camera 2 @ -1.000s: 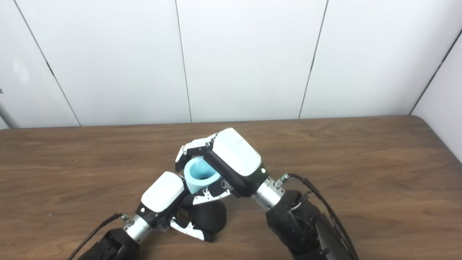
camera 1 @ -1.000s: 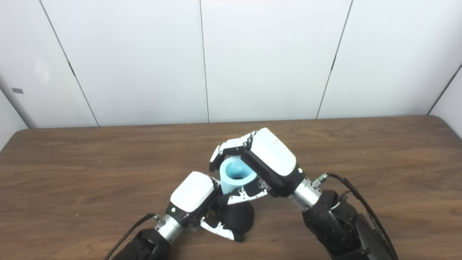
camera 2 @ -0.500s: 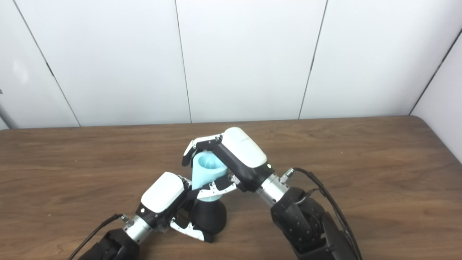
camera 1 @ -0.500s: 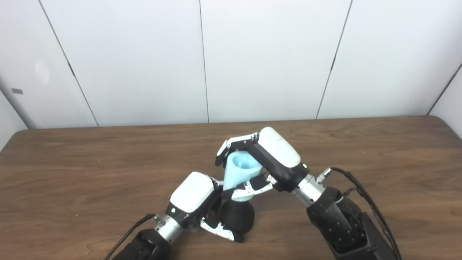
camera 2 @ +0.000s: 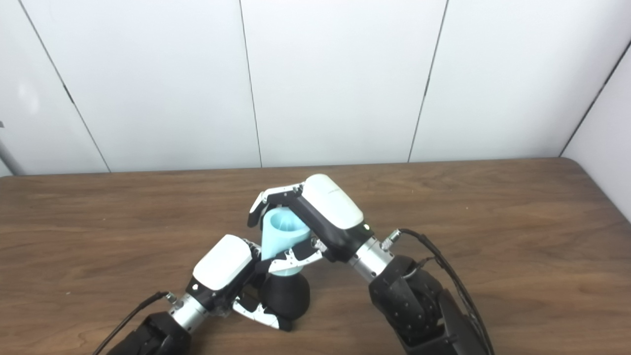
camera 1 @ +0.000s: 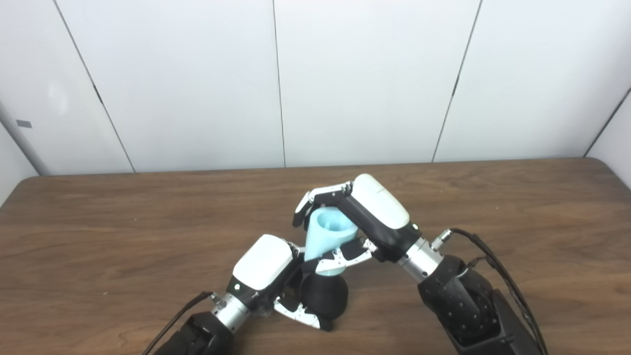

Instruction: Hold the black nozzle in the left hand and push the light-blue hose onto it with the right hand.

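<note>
The right hand (camera 1: 367, 219) is wrapped around a light-blue flared plastic hose (camera 1: 328, 236), just above the rounded black nozzle (camera 1: 324, 296) clasped below it by the left hand (camera 1: 268, 273). Axes should be aligned, and the push is best delivered straight down.

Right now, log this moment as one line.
left hand: shut on black nozzle | right hand: shut on light-blue hose | hose narrow end on nozzle

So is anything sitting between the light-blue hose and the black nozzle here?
Nothing visible does. The light-blue hose, held in the right hand, stands directly above the black nozzle in the left hand, its lower end meeting the nozzle's top.
</note>
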